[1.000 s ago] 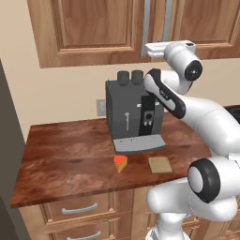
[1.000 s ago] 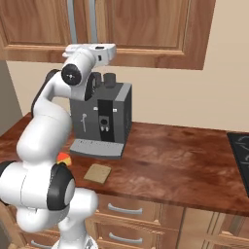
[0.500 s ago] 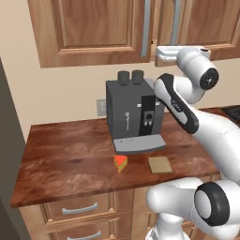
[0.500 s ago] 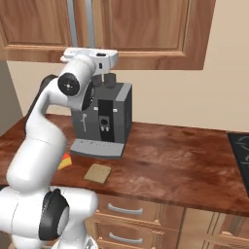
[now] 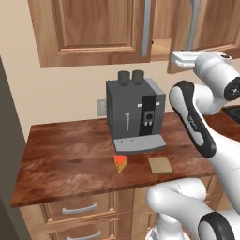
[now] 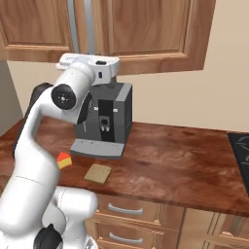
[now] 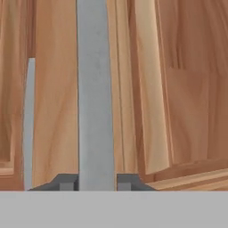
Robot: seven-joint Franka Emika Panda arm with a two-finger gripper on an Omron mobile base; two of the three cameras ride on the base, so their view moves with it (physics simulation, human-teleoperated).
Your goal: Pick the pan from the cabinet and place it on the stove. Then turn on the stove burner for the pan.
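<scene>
Across the left base view, the far left is bare bench (image 5: pixel 65 164) of dark reddish wood with drawers below. Next comes a grey coffee machine (image 5: pixel 135 115) against the wall, with an orange wedge (image 5: pixel 120 162) and a tan square (image 5: pixel 160 164) lying just in front of it, apart from each other.

Above them hangs the cabinet (image 5: pixel 93 30), its left door shut. Right of that door a gap shows a strip of plain wood shelf, and the right door (image 5: pixel 211 23) stands swung partly out.

At the right, the arm reaches up to that door. In the hand view the hand (image 7: pixel 96 181) has its 2 fingertips (image 7: pixel 67 181) pressed against either side of the silver bar handle (image 7: pixel 94 89), pinching it; the bar runs straight up between them.

The pan is not visible through the gap; it is presumably inside, behind the doors. A corner of the black stove (image 6: pixel 240 155) shows at the far right of the right base view, well apart from the cabinet.

As a judgement: the pan should be rigid and fairly heavy, with smooth metal that may slip. Its long thin handle looks the natural grip, taken close to the bowl so the weight tips it less.
</scene>
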